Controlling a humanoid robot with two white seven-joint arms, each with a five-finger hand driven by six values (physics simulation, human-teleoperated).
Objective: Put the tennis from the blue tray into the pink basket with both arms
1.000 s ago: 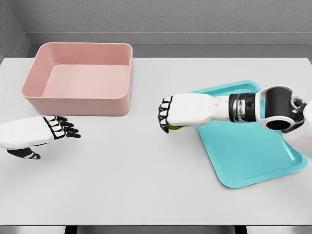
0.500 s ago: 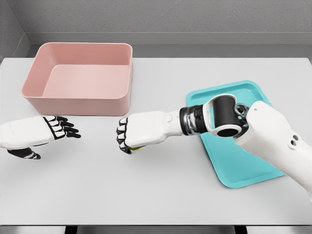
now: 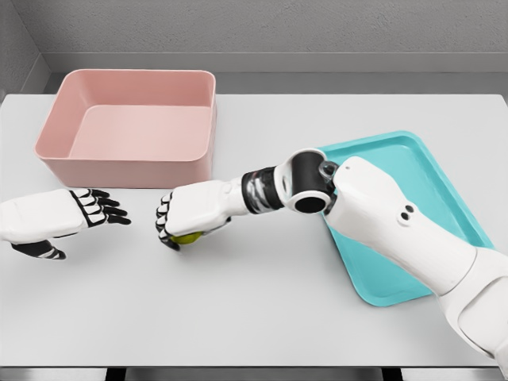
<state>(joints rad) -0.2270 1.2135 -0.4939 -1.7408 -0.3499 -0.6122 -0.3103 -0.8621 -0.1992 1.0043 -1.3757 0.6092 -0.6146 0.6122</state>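
Yellow-green tennis ball (image 3: 189,237) gripped in right hand (image 3: 184,217).

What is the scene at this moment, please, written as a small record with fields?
ball: yellow-green tennis ball, mostly hidden under curled fingers
right hand: right hand closed on the ball, low over the table, between basket and tray
left hand: left hand open, holding nothing, fingers pointing toward the right hand, apart from it
basket: pink basket at the rear left, nothing seen inside
tray: blue tray at the right, partly covered by the right arm
table: white table
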